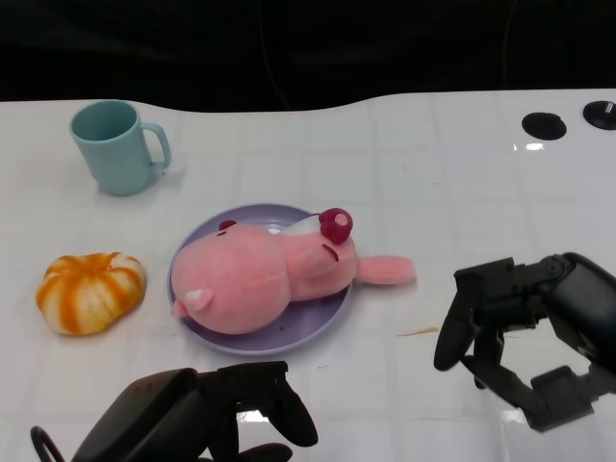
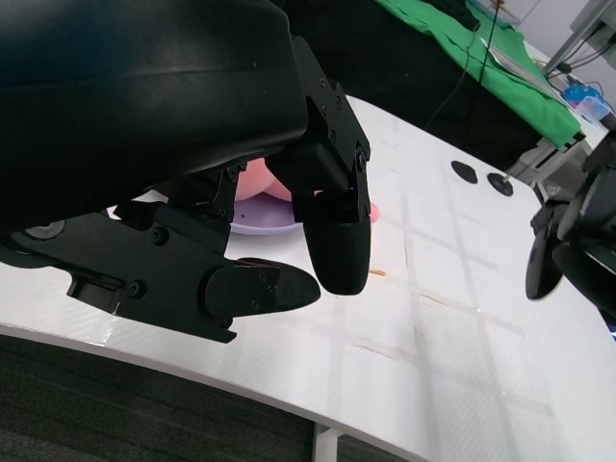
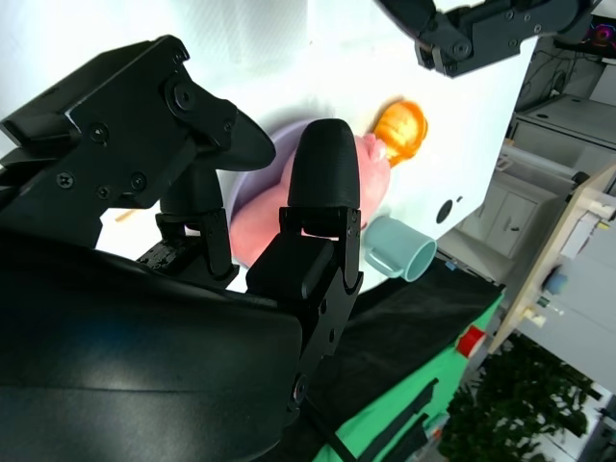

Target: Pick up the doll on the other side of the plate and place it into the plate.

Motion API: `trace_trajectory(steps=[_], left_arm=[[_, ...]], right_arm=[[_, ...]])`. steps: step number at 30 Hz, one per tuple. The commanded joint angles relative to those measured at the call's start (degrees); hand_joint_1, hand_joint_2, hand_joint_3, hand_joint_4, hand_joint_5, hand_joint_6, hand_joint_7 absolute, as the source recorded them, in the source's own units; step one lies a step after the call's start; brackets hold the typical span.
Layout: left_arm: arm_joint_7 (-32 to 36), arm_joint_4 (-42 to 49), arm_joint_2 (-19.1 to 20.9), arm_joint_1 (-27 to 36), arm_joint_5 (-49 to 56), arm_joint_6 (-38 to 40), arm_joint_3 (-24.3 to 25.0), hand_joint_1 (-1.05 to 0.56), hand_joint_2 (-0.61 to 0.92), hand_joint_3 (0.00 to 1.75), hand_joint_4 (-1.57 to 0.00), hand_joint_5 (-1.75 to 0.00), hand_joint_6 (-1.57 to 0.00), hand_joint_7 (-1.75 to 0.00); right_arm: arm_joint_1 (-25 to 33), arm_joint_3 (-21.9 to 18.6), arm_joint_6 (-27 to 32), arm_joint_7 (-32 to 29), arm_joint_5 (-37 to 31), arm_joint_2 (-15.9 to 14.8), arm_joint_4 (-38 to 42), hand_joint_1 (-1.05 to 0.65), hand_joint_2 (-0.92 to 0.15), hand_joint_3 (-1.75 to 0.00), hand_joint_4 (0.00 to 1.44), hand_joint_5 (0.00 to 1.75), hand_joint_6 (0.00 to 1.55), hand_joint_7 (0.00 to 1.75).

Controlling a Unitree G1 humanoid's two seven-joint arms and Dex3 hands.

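Pink plush doll (image 1: 274,274) lying in the lavender plate (image 1: 197,332), right hand (image 1: 525,332) beside it, fingers only slightly apart, empty, left hand (image 1: 207,419) low, fingers apart, holding nothing.

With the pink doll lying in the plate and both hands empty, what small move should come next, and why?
Probably draw the right hand back toward the robot and rest. The doll already lies on the purple plate, only one limb overhanging the rim. The right hand's fingers are only slightly apart, holding nothing, clear of the doll. The left hand is idle near the table edge.
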Motion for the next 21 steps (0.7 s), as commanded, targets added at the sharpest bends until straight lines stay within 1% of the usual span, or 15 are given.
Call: trace_trajectory(steps=[1,4,8,15,18,21], left_arm=[[-0.1,-0.3,0.8,0.2,-0.5,-0.2,1.3,-0.23,0.9,0.45,-0.59,-1.73,-0.68,-1.0],[-0.3,-0.5,1.1,0.5,-0.9,-0.2,2.1,-0.23,0.9,0.45,-0.59,-1.72,-0.68,-1.0],[-0.4,-0.6,1.6,0.7,-1.1,-0.5,2.9,-0.23,0.9,0.45,-0.59,-1.72,-0.68,-0.99],[-0.4,-0.3,2.3,1.5,-2.4,-1.7,4.3,-0.24,0.92,0.41,-0.6,-1.72,-0.69,-0.98],[0.0,-0.4,2.7,2.1,-2.7,-2.5,4.6,-0.23,0.92,0.4,-0.6,-1.72,-0.69,-0.97],[0.3,-0.1,2.6,2.4,-3.2,-3.3,4.9,-0.23,0.92,0.4,-0.59,-1.7,-0.69,-0.97]], right_arm=[[0.5,-0.3,1.4,-1.8,-0.4,-0.4,0.4,0.03,-0.36,-1.3,0.87,1.57,0.8,1.31],[0.0,-0.1,2.8,-2.9,0.0,0.4,2.5,0.02,-0.4,-1.29,0.85,1.63,0.79,1.37],[-1.3,0.3,4.5,-3.4,0.9,0.9,3.9,0.03,-0.4,-1.28,0.81,1.63,0.77,1.39],[-2.0,2.2,2.4,-2.6,1.7,0.7,6.2,0.02,-0.38,-1.29,0.81,1.59,0.77,1.38],[-1.9,2.6,0.5,-2.2,2.2,0.5,7.4,0.01,-0.36,-1.29,0.82,1.59,0.78,1.36],[-2.0,3.1,1.3,-2.1,1.7,-0.2,6.6,0.02,-0.37,-1.28,0.8,1.56,0.78,1.34]])
